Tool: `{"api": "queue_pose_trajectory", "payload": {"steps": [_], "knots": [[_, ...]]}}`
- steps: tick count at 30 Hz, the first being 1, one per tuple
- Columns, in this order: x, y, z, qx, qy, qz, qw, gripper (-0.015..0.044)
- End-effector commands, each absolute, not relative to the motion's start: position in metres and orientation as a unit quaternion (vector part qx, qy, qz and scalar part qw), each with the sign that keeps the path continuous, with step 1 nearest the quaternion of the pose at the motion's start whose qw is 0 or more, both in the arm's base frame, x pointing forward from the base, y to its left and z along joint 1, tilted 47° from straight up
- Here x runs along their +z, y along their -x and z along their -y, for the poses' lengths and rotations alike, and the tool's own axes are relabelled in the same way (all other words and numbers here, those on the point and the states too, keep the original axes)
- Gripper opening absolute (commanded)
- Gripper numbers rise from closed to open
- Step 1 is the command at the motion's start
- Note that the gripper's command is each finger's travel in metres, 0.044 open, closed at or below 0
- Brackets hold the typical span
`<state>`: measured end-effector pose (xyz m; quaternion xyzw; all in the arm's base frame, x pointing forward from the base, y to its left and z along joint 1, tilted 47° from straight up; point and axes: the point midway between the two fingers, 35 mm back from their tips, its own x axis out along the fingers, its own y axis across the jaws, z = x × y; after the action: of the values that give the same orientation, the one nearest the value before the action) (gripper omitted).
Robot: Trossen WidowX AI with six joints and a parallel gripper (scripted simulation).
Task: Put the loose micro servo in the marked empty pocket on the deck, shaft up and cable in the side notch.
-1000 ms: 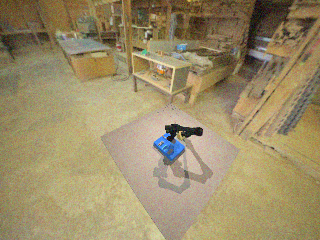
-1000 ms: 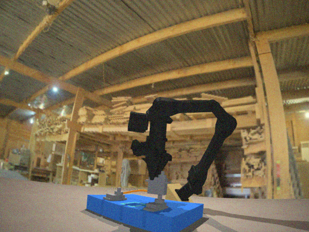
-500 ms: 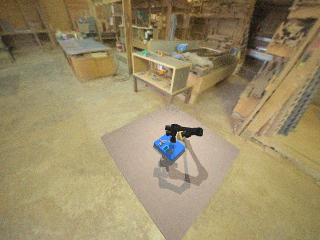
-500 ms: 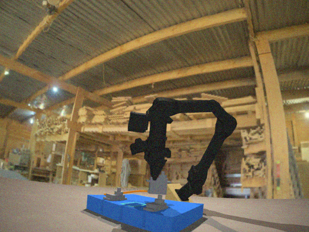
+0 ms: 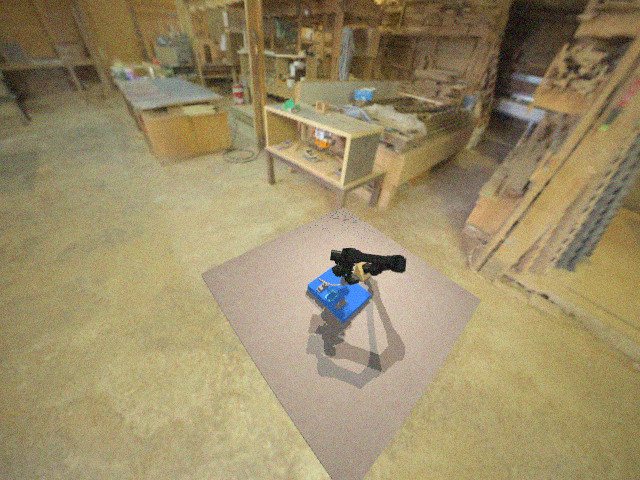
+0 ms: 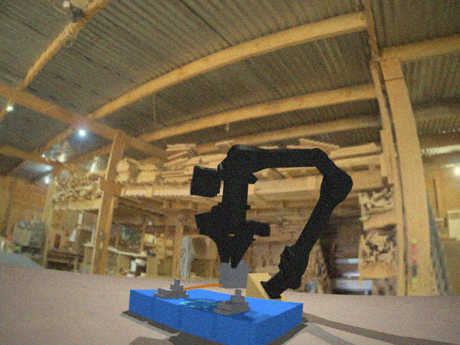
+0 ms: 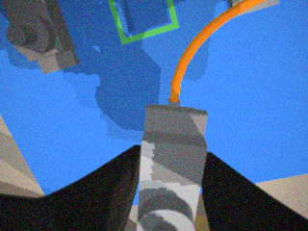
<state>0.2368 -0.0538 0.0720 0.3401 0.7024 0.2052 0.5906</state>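
Note:
The gripper point(image 5: 351, 281) point(image 6: 229, 264) point(image 7: 173, 159) is shut on the loose grey servo point(image 6: 234, 276) point(image 7: 173, 125), held upright above the deck, with a round boss facing the wrist camera. The fingers hide part of its top in the exterior view. Its orange cable point(image 6: 202, 286) point(image 7: 187, 58) leaves one end and curves away over the deck. The green-outlined pocket point(image 6: 196, 305) point(image 7: 150, 34) is empty in the blue deck point(image 5: 356, 299) point(image 6: 274, 303) point(image 7: 250, 120). In the wrist view the pocket lies beyond the servo's cable end, a little left, apart from the servo.
Two fitted grey servos stand on the deck, one point(image 6: 171, 291) on the left in the exterior view and one point(image 6: 233, 305) point(image 7: 34, 34) on the right, on either side of the pocket. The arm's tan base block point(image 6: 258, 284) stands behind the deck.

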Motion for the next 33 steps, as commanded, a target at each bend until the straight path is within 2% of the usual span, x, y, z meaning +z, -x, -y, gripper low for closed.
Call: {"api": "queue_pose_trajectory", "payload": {"steps": [1, 8, 15, 33], "knots": [[0.073, -0.237, 0.054, 0.250, -0.304, -0.687, 0.611, 0.0000], [0.073, -0.237, 0.054, 0.323, -0.236, -0.656, 0.641, 0.0000], [0.073, -0.241, 0.053, 0.325, -0.234, -0.655, 0.641, 0.0000], [0.076, -0.309, 0.044, 0.325, -0.233, -0.653, 0.642, 0.0000]]}}
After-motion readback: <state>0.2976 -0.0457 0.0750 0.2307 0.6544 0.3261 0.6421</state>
